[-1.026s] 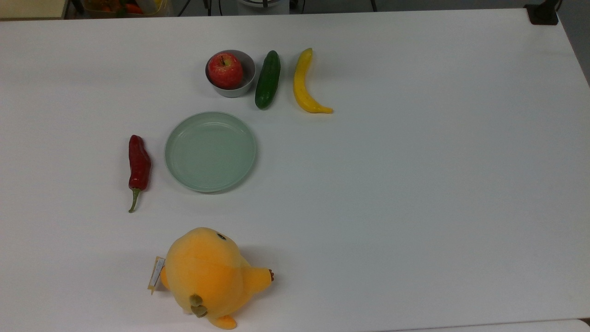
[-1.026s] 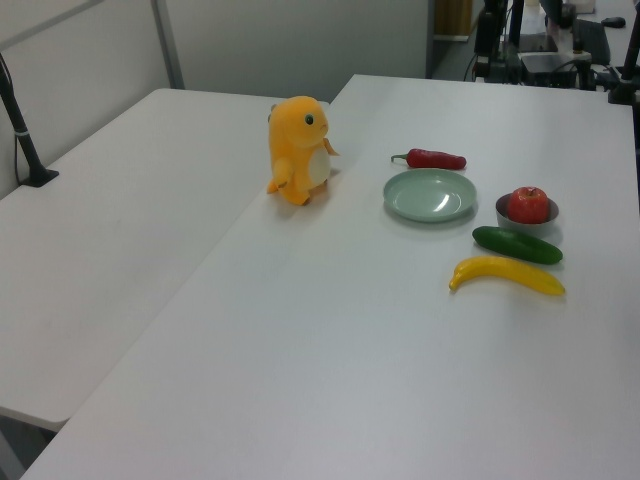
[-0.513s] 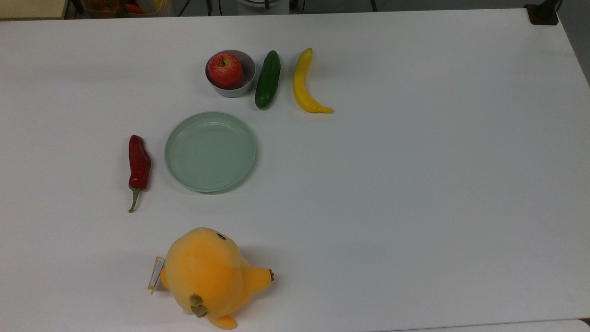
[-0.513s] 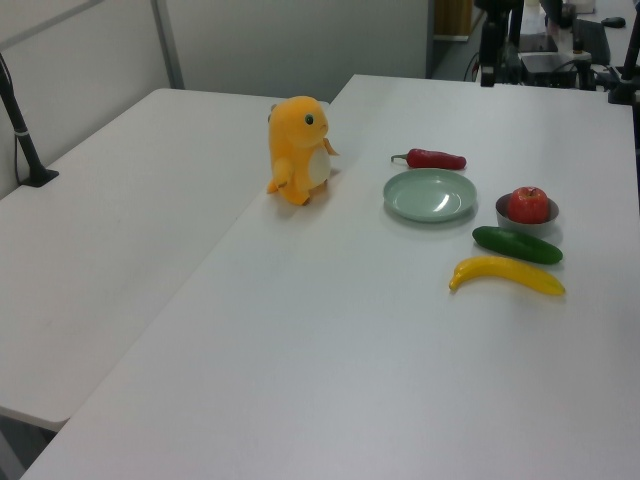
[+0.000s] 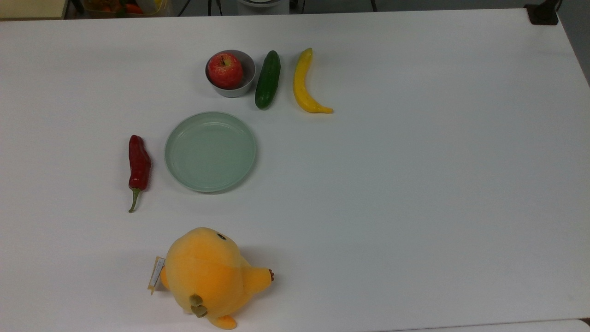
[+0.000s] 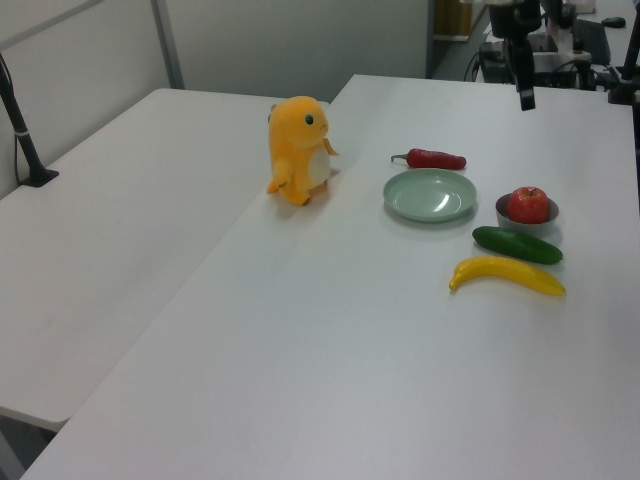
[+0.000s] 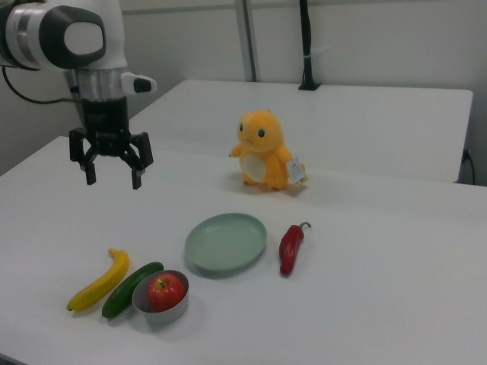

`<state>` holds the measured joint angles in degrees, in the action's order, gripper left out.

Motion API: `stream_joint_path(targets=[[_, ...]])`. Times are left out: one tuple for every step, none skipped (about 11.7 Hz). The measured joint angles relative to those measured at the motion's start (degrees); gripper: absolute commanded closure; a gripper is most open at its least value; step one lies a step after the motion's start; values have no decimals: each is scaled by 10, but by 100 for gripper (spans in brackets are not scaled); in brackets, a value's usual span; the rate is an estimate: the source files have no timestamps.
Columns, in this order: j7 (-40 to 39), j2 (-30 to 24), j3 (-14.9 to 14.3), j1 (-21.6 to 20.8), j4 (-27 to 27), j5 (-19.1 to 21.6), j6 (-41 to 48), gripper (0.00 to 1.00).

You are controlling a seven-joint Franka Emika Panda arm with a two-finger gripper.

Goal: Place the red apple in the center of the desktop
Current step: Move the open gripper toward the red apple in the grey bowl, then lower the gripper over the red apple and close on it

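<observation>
The red apple (image 5: 225, 70) sits in a small grey bowl (image 5: 245, 82) near the far edge of the white desktop (image 5: 392, 184). The left view has the apple (image 6: 528, 204) at its right, and the right view has the apple (image 7: 166, 292) at its lower left. My gripper (image 7: 112, 181) hangs open in the air with nothing between its fingers. In the right view it is well above and left of the bowl. In the left view the gripper (image 6: 526, 100) hangs high over the table, above the apple.
A green cucumber (image 5: 268, 79) and a yellow banana (image 5: 305, 84) lie beside the bowl. A pale green plate (image 5: 210, 151) and a red chili pepper (image 5: 138, 163) lie nearer the middle. An orange plush toy (image 5: 207, 275) stands at the near edge.
In the left view the gripper has come down and to the right, toward the apple's side of the table. Nothing on the table has moved.
</observation>
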<state>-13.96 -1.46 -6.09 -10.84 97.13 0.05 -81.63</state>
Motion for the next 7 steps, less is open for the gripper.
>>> stream_joint_path(targets=[[-24, 0, 0, 0, 7, 0, 11, 0], [-51, 0, 0, 0, 14, 0, 19, 0], [-86, 0, 0, 1, 23, 0, 23, 0], [-115, -1, -1, 1, 31, 0, 23, 0], [-141, -1, -1, 1, 41, -2, 23, 0], [-164, -1, -1, 1, 50, -6, 23, 0], [-184, -4, -1, 2, 65, -16, 22, 0]])
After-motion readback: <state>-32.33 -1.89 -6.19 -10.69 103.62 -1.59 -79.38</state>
